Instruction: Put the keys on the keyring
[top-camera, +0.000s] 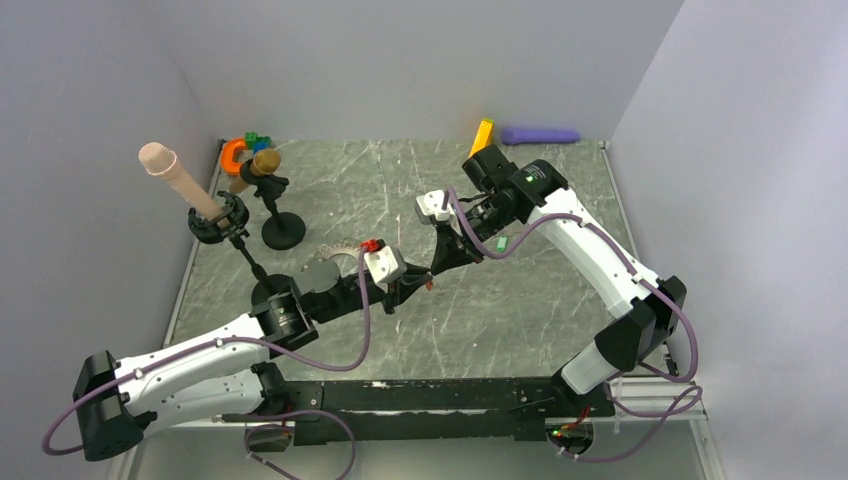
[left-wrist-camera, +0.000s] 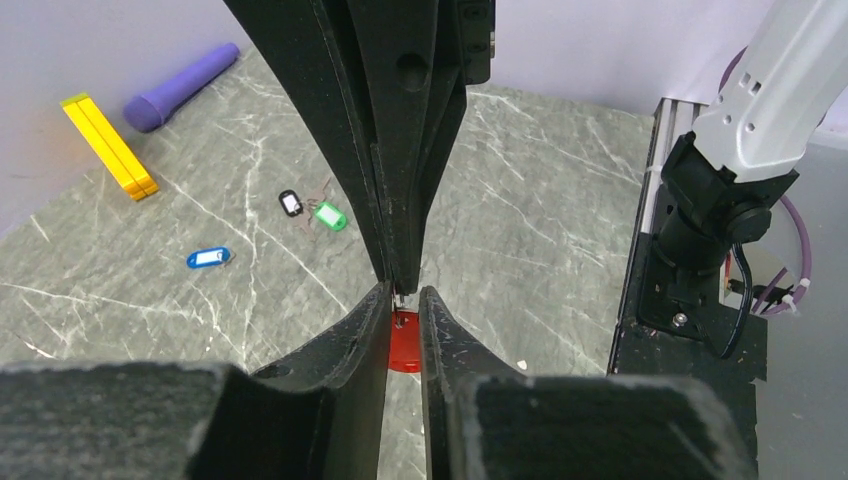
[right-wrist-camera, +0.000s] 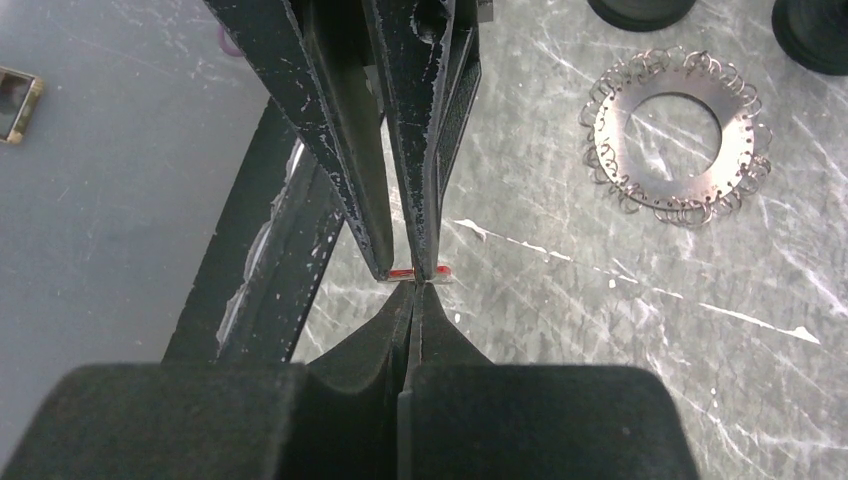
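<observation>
While the blue key (left-wrist-camera: 208, 258), black key (left-wrist-camera: 291, 203) and green key (left-wrist-camera: 329, 216) lie loose at left of the left wrist view, we see the left gripper (left-wrist-camera: 405, 298) at mid-frame closing on the red key (left-wrist-camera: 404, 350). The right gripper (right-wrist-camera: 416, 292) is pressed together at the key's top. The keyring (right-wrist-camera: 615, 130) lies flat, well apart, upper right of the right wrist view. We judge the small key could twist or drop if the right grip slackens too soon. We can read no writing; the key labels look blank.
</observation>
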